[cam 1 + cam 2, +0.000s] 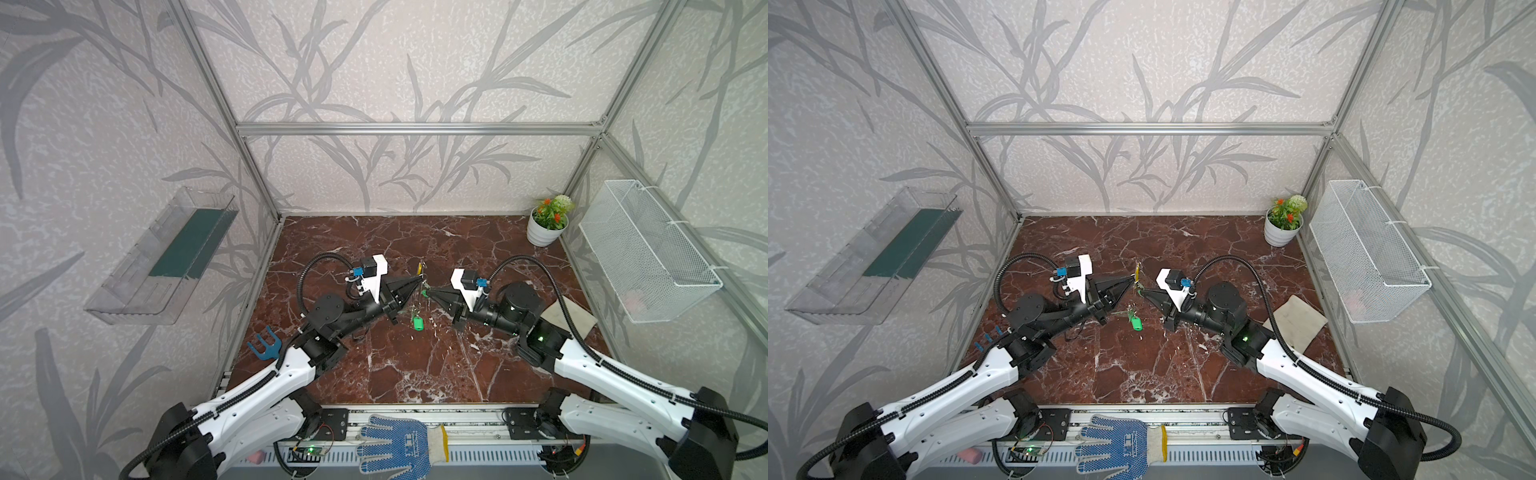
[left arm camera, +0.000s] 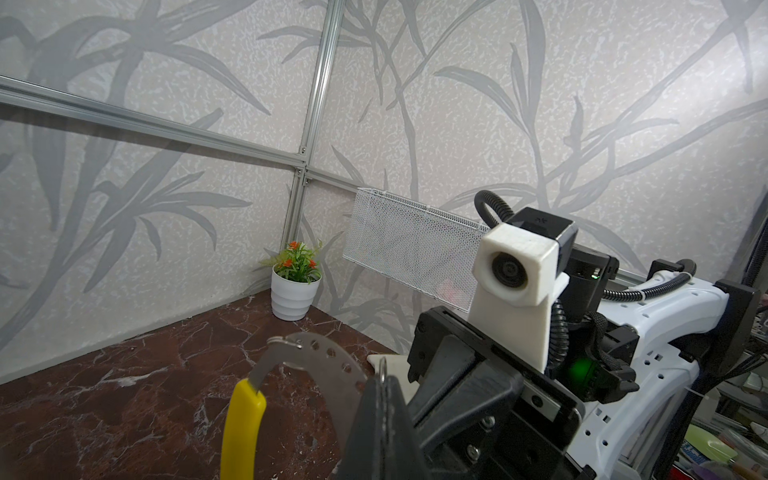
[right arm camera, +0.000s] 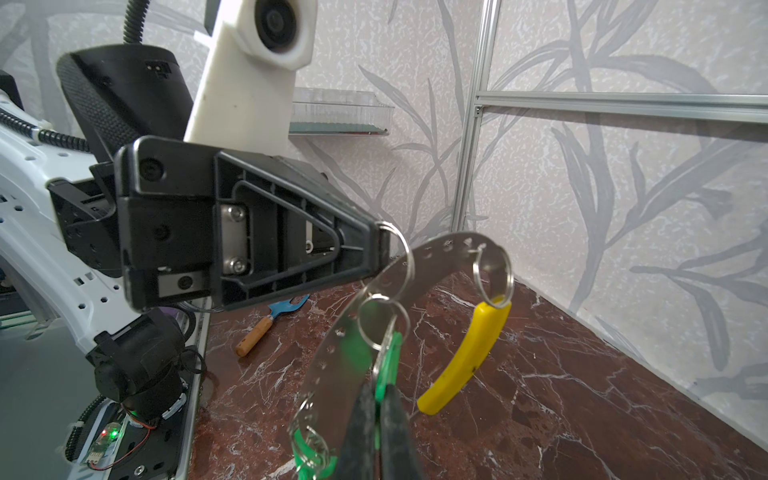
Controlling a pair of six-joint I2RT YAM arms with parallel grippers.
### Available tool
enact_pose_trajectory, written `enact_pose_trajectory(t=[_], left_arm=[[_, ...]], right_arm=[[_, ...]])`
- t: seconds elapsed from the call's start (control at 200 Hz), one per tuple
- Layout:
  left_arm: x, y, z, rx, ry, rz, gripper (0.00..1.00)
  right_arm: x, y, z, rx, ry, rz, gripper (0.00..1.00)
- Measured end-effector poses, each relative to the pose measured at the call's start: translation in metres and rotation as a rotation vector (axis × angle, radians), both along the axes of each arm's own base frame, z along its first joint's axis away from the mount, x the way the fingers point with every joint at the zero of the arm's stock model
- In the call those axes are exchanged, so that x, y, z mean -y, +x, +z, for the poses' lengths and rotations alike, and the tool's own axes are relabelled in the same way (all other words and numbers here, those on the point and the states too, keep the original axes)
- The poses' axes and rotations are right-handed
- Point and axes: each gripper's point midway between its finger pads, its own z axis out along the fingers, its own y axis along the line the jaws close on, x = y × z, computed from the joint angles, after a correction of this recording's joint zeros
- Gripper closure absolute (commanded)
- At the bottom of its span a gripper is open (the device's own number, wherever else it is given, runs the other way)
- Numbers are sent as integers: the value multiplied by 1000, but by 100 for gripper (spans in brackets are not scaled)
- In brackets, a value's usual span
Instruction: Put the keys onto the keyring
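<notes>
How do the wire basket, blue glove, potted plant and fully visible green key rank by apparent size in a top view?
Largest to smallest:
1. wire basket
2. blue glove, helped by lying nearest the camera
3. potted plant
4. green key

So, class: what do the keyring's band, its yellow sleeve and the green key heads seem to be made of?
Keyring band: thin metal, probably steel; dull grey sheen, punched holes.
Yellow sleeve: glossy plastic or rubber; smooth highlights.
Green key head: likely plastic; bright uniform colour.
</notes>
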Motion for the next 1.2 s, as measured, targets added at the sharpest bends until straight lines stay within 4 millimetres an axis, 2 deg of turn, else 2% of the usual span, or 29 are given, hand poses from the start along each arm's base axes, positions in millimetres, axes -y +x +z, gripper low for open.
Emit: enact_pose_trajectory(t=[0.46, 0.94, 1.2], left_arm=[[2, 0, -10, -15, 39, -2, 100], [-1, -1, -10, -9, 44, 8, 100], [-5, -3, -4, 1, 26, 16, 100]], right_arm=[[3, 3, 0, -35, 0, 3, 100], [4, 2, 0, -41, -1, 15, 100], [2, -2, -1, -52, 4, 39, 100]])
